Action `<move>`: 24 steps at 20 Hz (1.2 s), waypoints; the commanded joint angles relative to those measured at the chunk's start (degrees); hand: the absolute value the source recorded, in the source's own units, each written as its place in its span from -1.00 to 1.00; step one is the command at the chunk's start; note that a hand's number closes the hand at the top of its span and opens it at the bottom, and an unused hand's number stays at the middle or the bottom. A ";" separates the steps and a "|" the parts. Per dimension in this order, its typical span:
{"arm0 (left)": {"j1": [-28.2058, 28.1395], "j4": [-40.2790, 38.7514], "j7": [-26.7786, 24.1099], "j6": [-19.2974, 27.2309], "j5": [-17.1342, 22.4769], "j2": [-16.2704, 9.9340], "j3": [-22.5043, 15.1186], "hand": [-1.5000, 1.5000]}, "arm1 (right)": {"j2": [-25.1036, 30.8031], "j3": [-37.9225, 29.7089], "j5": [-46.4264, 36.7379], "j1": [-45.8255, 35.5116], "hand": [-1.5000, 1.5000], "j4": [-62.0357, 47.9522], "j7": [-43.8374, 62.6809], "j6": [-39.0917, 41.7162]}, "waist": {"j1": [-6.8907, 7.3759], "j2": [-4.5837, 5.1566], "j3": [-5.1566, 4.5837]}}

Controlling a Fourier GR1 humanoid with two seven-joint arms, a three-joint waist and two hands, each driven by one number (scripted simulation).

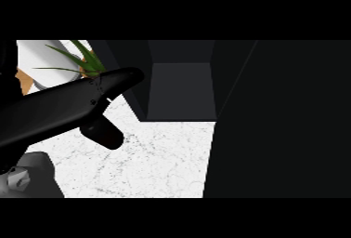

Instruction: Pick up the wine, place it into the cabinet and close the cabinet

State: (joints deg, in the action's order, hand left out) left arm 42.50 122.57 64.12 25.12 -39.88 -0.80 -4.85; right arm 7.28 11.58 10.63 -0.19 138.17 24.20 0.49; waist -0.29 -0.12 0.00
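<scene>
Up close, left hand [55, 111] before plant [86, 60], cabinet [182, 88].

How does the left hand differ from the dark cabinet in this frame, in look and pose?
The left hand is glossy black and rounded, while the cabinet is matt dark grey with flat panels. The left hand slants across the view's left with straight fingers; the cabinet stands square at the back, its inside showing. The left hand hangs over the white marbled counter; the cabinet rests on it. Both are dark. No wine shows.
</scene>
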 commanded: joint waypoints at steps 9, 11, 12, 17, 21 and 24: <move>-11.15 -8.93 -10.31 4.50 8.40 0.77 1.44 -1.00 | 1.92 -8.13 4.56 4.94 -1.00 3.08 -3.11 3.84 | -0.27 0.15 0.03; -17.28 -10.50 -16.33 6.00 11.64 0.78 1.14 -1.00 | 1.18 -5.34 3.17 8.28 -1.00 4.26 -5.20 5.18 | -0.53 0.21 0.00; -16.44 -7.65 -10.90 6.32 7.34 0.78 -1.72 -1.00 | 1.54 -9.68 4.77 4.71 -1.00 -0.05 -6.23 5.49 | 0.04 0.10 0.03; -23.06 -12.54 -21.62 7.79 10.83 0.39 2.15 -1.00 | 2.02 -11.60 6.65 5.59 -1.00 3.46 -4.16 6.63 | -0.03 0.12 -0.01; -26.70 -13.60 -26.16 10.29 13.00 0.22 3.41 -1.00 | 1.26 -12.19 8.28 10.80 -1.00 6.24 -5.40 9.12 | -0.21 0.01 0.00; -28.25 -18.75 -33.70 11.22 18.33 -0.71 5.56 -1.00 | 1.06 -12.60 8.76 9.39 -1.00 4.56 -4.97 9.71 | -0.30 0.15 -0.03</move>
State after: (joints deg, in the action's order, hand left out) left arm 17.52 107.42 37.89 35.53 -26.47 -0.71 -1.73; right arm 8.98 0.03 12.96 6.24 138.02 18.37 9.16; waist -0.48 -0.02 -0.01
